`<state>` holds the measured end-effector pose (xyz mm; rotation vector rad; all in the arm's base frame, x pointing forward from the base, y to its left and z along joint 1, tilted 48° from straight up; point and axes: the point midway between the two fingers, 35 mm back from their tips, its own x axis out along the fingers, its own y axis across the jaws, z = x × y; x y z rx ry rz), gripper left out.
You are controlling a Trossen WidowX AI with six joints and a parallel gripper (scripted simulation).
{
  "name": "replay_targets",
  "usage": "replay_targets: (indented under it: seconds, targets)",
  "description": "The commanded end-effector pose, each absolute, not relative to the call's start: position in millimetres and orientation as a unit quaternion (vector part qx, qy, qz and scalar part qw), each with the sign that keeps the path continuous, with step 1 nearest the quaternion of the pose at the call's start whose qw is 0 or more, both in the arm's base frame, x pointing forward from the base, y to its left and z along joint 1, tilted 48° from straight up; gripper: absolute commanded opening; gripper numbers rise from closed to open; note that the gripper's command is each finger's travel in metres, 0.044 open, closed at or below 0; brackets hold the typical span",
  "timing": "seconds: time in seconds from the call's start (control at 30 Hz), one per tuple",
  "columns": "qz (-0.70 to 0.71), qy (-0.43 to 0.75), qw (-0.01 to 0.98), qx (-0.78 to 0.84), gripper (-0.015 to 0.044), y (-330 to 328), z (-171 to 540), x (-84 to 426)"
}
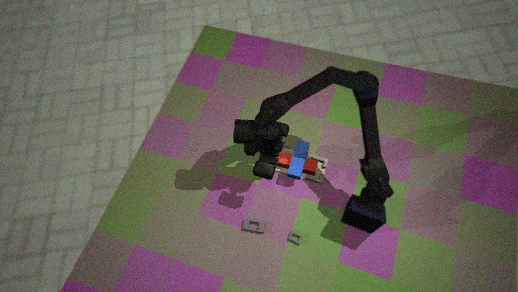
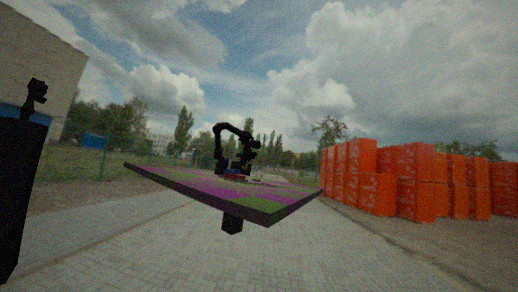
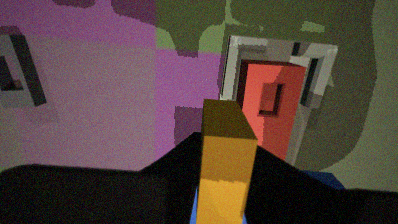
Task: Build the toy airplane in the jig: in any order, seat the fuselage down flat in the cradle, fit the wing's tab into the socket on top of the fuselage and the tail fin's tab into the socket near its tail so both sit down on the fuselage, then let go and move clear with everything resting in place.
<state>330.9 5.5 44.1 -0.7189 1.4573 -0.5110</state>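
Observation:
The yellow tail fin point(image 3: 224, 165) point(image 2: 245, 166) is between the fingers of my gripper point(image 3: 217, 141), which is shut on it. It hangs above the jig area, left of the red fuselage's socket in the wrist view. The red fuselage point(image 1: 310, 166) point(image 3: 290, 80) lies in the pale cradle point(image 3: 230, 70) point(image 1: 325, 162), and its rectangular tail socket shows uncovered. The blue wing point(image 1: 298, 160) point(image 3: 325, 179) lies across the top of the fuselage. The wing's tab and the lower end of the fin are hidden. In the top view the gripper's fingertips are hidden by the arm.
Two small grey holders stand on the checkered table point(image 1: 175, 215), one larger point(image 1: 246, 225) and one smaller point(image 1: 290, 235). A grey holder point(image 3: 28, 70) shows at the left edge of the wrist view. The arm's base point(image 1: 364, 214) stands right of the cradle.

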Motion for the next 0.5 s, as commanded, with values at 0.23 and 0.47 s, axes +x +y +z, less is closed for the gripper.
replay_targets:
  seconds: [0.23, 0.47]
  targets:
    - [-0.231, 0.641, 0.652, -0.333, 0.0, -24.3, 65.1, 342.2]
    - [-0.232, 0.642, 0.649, -0.337, 0.0065, -31.0, 69.3, 343.6]
